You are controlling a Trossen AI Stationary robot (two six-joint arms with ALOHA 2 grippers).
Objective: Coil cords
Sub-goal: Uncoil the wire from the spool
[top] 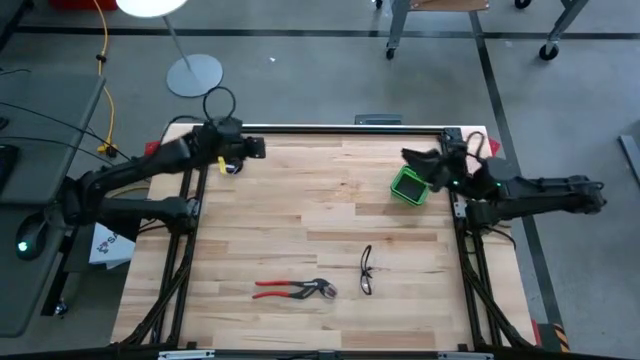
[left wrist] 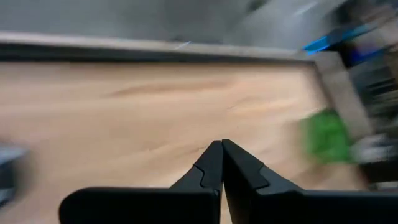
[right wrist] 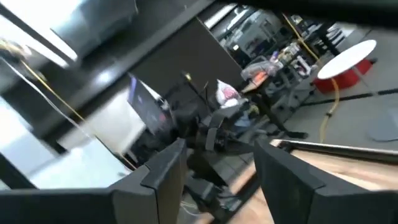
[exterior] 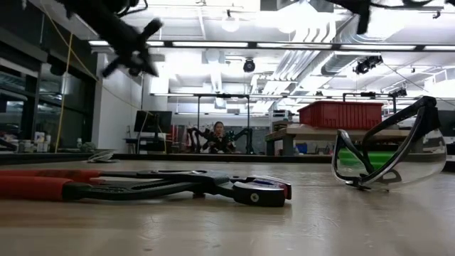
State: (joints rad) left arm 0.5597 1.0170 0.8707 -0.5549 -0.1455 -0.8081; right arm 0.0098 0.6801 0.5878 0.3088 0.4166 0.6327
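The thin white cord and its small black spool seem to lie at the table's far left, near my left gripper. My left gripper (top: 257,147) hangs above the table's far left part, shut and empty; its closed fingertips show in the left wrist view (left wrist: 222,144). My right gripper (top: 408,156) hangs at the far right, just beyond a small green container (top: 408,186). It is open and empty, and in its wrist view (right wrist: 219,155) it points out at the room.
Red-handled pliers (top: 295,290) and clear safety glasses (top: 367,270) lie near the table's near edge; both also show in the low view, the pliers (exterior: 142,186) and the glasses (exterior: 387,153). The green container stands on the wood at the far right. A person (exterior: 217,135) is far back in the room.
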